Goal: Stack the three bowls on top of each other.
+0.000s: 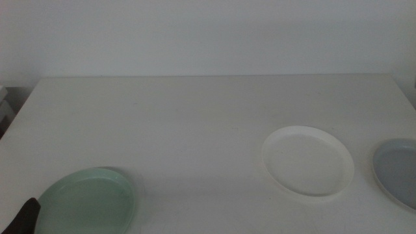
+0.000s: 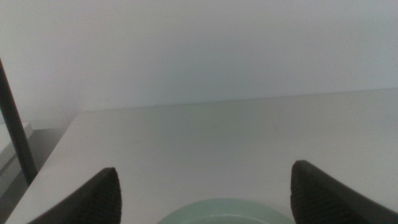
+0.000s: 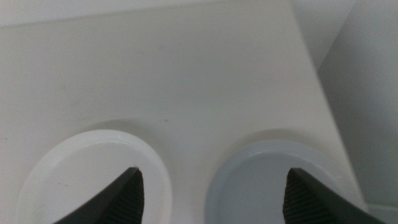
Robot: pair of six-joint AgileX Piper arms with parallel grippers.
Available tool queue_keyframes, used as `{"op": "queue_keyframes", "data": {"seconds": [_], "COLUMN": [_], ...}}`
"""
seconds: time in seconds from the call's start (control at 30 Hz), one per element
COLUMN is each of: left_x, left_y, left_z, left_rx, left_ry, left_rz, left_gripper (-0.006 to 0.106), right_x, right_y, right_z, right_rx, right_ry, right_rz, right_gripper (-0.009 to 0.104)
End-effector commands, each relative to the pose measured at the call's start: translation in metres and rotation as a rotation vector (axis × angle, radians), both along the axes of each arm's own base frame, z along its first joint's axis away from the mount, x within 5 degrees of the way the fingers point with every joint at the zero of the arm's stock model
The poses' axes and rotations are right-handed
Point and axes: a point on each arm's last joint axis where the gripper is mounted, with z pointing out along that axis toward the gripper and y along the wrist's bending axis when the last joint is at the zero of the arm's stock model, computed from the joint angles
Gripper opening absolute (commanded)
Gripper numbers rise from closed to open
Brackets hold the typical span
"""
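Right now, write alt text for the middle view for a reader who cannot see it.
Three shallow bowls lie apart and unstacked on a white table: a mint green bowl near the front left, a white bowl right of centre, and a grey-blue bowl cut off by the right edge. The dark tip of the left gripper shows beside the green bowl.

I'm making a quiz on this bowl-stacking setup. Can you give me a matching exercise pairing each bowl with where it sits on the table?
Column one:
1. white bowl
2. grey-blue bowl
3. mint green bowl

Column two:
A. cut off by the middle view's right edge
B. near left of the table, beside the left hand
C. right of centre, fully in view

Pairs: 1-C, 2-A, 3-B
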Motion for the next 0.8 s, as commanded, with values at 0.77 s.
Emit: {"op": "queue_keyframes", "data": {"seconds": [0.77], "left_x": [-0.001], "left_y": [0.0], "left_z": [0.009], "left_rx": [-0.032], "left_ry": [-0.087], "left_rz": [-0.003], "left_gripper": [0.105], "right_x": [0.136], "right_y": [0.032], "right_z": [-0.132], "right_rx": [0.109], "right_ry": [0.521], "right_rz": [0.138], "right_gripper": [0.052]}}
